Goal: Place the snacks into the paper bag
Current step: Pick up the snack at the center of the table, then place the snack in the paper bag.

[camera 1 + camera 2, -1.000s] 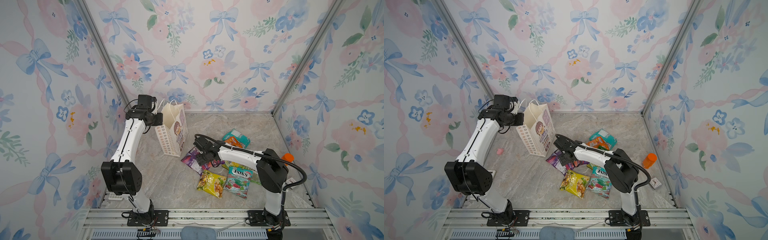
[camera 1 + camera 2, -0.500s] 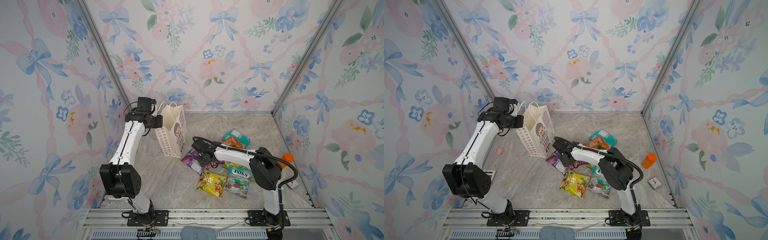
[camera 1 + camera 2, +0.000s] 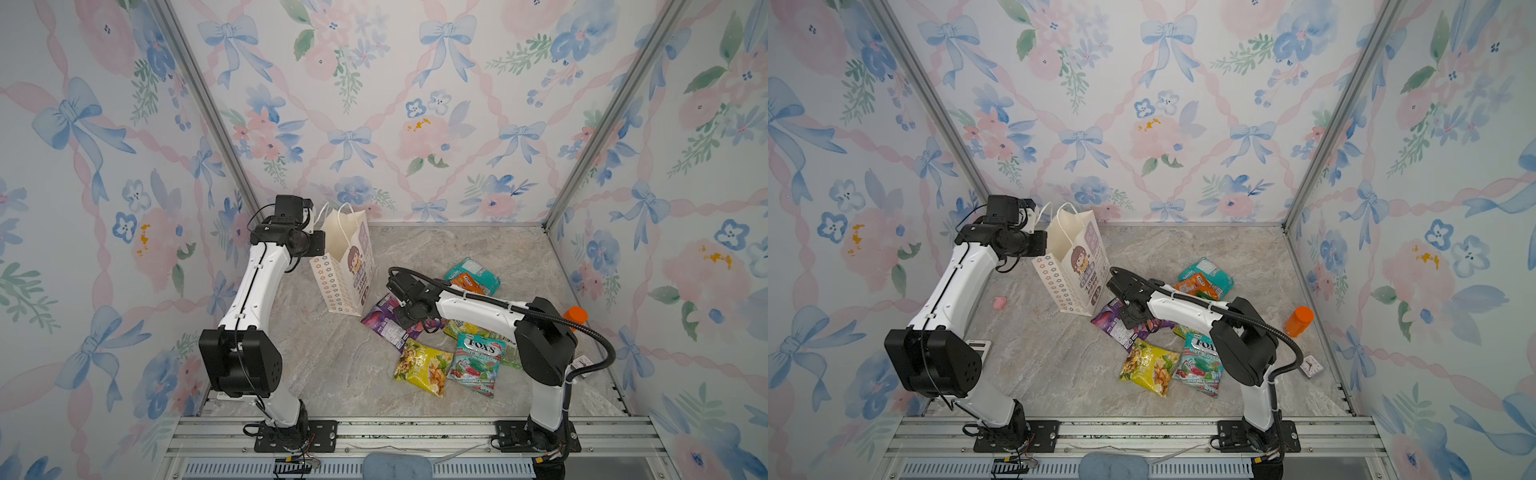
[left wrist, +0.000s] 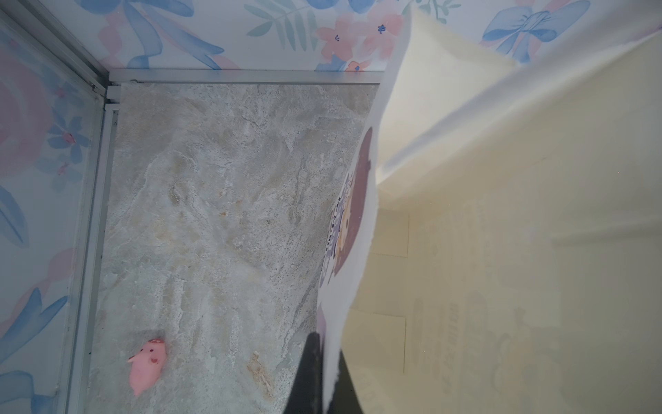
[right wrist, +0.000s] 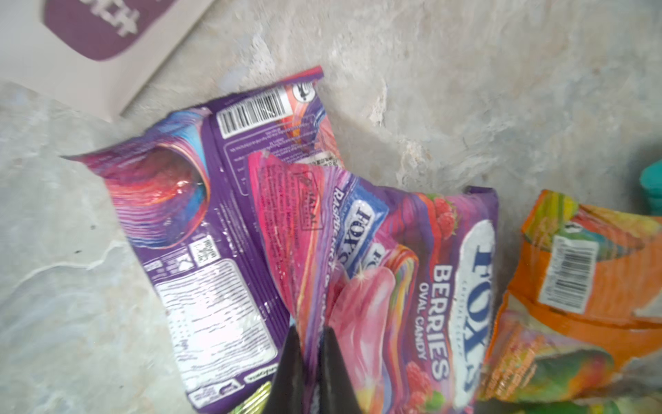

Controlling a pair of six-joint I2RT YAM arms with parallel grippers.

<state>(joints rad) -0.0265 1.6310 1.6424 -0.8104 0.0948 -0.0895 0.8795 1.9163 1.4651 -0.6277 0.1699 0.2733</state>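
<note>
Right jaws are pinched almost shut on a fold of the magenta pouch [image 5: 304, 251], with the film caught between my two dark fingertips [image 5: 292, 362]. That pouch lies on top of the heap, overlapping the purple pouch [image 5: 215, 258]. Its long axis seems to run from my grip out toward the foot of the paper bag [image 3: 347, 270].

The bag stands upright on the bench [image 3: 332, 374], mouth up, its base just beside the purple pouch [image 3: 384, 322]. From my right jaws it lies toward my left arm and the back wall, and its mouth is well above the heap. I judge the coming move to be a lift first, then a carry across over the rim.

My right arm is the nearer one to the snacks. My left jaws are clamped shut on the bag's wall [image 4: 361, 286] at the mouth, steadying it.

The yellow pouch [image 3: 422, 365], orange pouch [image 5: 591, 272] and teal pouch [image 3: 473, 272] lie loose on the bench.
</note>
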